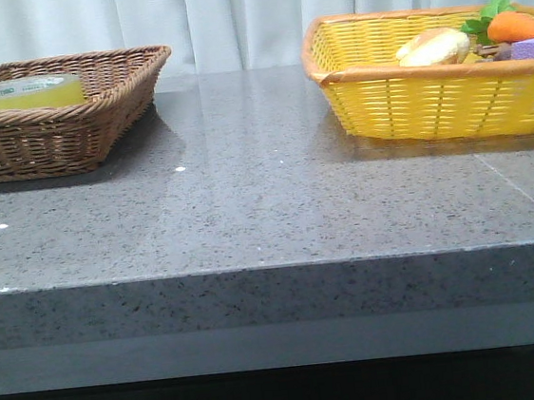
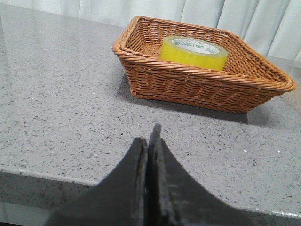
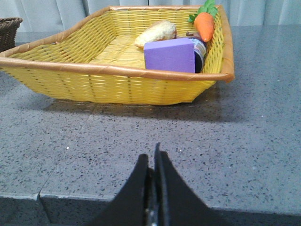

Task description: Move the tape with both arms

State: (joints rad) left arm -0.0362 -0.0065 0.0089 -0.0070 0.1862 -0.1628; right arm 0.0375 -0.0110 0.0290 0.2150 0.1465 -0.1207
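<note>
1. Resting in the brown wicker basket, ahead of the left claw and well apart from it, lies the yellow tape roll, flat on its side.
2. Left claw: fingers pressed together, nothing between them, low over the near edge of the grey stone table; no contact with the basket.
3. Right claw: fingers likewise closed on nothing, facing the yellow basket set ahead of it.
4. Yellow basket contents: purple block, toy carrot, pale bread-like item; no tape seen there.
5. Stage, as judged: the layout fits either tape awaiting pick-up from the brown basket or tape already delivered there; the pictures do not settle which.
6. Any grasp would call for a claw to open first.
</note>
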